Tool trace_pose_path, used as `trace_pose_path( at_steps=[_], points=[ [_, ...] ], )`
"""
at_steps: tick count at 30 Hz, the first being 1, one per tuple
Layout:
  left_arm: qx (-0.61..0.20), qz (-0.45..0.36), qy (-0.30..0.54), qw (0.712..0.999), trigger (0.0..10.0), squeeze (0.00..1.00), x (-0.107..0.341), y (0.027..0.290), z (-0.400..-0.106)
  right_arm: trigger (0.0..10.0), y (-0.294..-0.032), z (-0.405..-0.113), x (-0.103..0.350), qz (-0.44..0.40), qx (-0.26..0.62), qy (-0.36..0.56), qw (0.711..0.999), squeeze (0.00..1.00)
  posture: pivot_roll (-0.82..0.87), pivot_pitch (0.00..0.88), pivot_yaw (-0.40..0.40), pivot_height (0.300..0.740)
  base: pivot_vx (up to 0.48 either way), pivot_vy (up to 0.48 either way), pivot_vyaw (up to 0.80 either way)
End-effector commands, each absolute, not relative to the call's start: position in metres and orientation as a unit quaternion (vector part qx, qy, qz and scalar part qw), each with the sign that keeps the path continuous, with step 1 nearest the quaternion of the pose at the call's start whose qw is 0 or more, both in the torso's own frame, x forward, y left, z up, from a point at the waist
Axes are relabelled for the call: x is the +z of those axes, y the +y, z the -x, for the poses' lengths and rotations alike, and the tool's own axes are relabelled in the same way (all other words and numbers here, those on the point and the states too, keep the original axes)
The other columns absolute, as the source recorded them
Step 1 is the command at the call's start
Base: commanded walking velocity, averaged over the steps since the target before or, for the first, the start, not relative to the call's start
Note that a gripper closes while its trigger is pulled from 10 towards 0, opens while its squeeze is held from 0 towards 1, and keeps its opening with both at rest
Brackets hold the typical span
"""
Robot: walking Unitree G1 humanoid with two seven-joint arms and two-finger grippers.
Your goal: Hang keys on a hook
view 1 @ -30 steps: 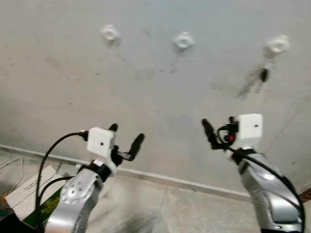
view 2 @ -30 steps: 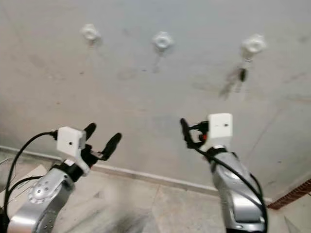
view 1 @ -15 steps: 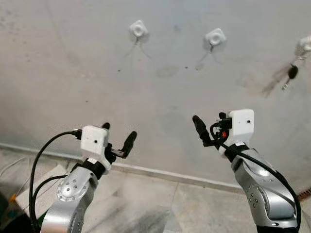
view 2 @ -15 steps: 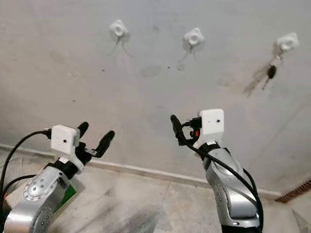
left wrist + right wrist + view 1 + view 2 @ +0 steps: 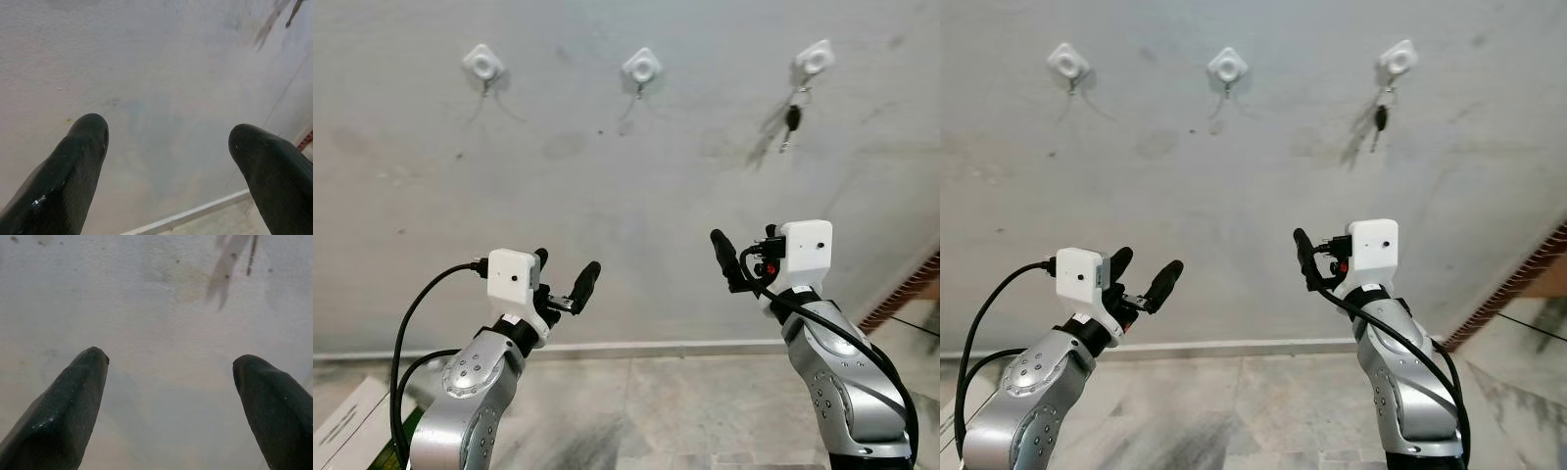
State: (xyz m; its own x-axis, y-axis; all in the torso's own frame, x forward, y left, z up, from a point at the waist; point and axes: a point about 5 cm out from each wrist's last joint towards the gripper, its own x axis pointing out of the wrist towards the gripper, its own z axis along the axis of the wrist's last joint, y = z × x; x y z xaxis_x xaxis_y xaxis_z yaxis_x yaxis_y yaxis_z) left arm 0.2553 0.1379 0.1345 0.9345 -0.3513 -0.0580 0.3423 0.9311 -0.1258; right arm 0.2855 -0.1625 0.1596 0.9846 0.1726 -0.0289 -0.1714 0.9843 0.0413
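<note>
Since the earlier frames the camera has swung right; all three wall hooks now sit in frame. The keys (image 5: pixel 790 119) hang from the right hook (image 5: pixel 814 60); the middle hook (image 5: pixel 641 67) and left hook (image 5: pixel 483 63) are bare. Grey plaster wall (image 5: pixel 607 206), stained, meets a tiled floor (image 5: pixel 646 411) at a pale skirting. Left hand (image 5: pixel 566 278) and right hand (image 5: pixel 166 382) are raised before the wall, fingers spread wide, holding nothing.

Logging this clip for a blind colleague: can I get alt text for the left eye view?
Keys hang from the rightmost hook of three on a grey wall. Below, the left gripper and right gripper are raised, open and empty.
</note>
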Motion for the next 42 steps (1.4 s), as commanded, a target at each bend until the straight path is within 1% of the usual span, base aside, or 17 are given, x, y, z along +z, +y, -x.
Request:
trace_pose_path(
  at_steps=[1, 18, 42],
  points=[
    [-0.169, 0.046, 0.044, 0.984, 10.0, 0.00, 0.1329, 0.1396, -0.2562, 10.0, -0.1602, -0.2857, 0.1603, -0.027, 0.101, 0.023, 0.994, 0.00, -0.01, 0.064, 0.031, 0.740, 0.000, 0.000, -0.77],
    [-0.169, 0.066, 0.061, 0.982, 10.0, 0.00, 0.1305, 0.1391, -0.2570, 10.0, -0.1574, -0.2857, 0.1599, -0.045, 0.107, 0.029, 0.993, 0.00, -0.01, 0.069, 0.031, 0.740, 0.000, 0.000, -0.77],
    [-0.176, 0.077, 0.073, 0.979, 10.0, 0.00, 0.1299, 0.1385, -0.2593, 10.0, -0.1562, -0.2852, 0.1609, -0.041, 0.111, 0.030, 0.993, 0.00, -0.02, 0.072, 0.031, 0.740, 0.000, 0.000, -0.77]
  ],
)
